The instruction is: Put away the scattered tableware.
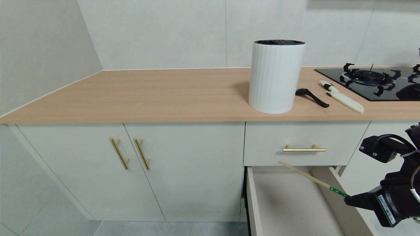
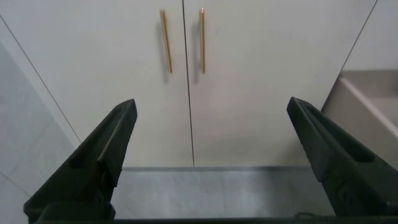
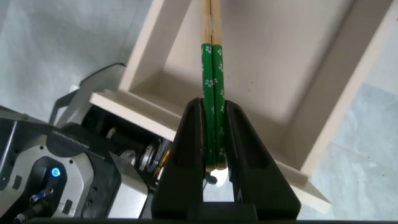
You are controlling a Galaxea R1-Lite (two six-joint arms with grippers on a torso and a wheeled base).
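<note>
Wooden chopsticks with green patterned top ends point(image 1: 313, 178): a pair, side by side, pinched at the green ends by the right gripper point(image 1: 350, 197), its black fingers pressed together on them. The pair slants from the gripper toward the far left. Its thin tips are over the pulled-out pale drawer point(image 1: 252, 200) at lower right, just below the closed drawer front with a brass bar handle point(image 1: 304, 149). The grip on the thick end likely lets the long free part go into the drawer first. Tips look clear of the drawer floor, but contact cannot be confirmed. Drawer floor is bare where visible.

Left gripper point(image 2: 211, 124): fingers spread wide, nothing between them. It is low, facing the two cream cupboard doors point(image 2: 249, 93), well left of the drawer. Seems parked out of the way.

On the light wood countertop point(image 1: 147, 95):
- tall white ribbed cylindrical holder with a black slotted top point(image 1: 276, 77);
- just right of it, a black spoon-like utensil point(image 1: 311, 96);
- right again, a knife with a pale blade point(image 1: 341, 96), beside the black gas hob point(image 1: 370, 78).

Judgement: the utensil and the knife remain to be put away. The chopsticks are mid-placement, release not yet done.
</note>
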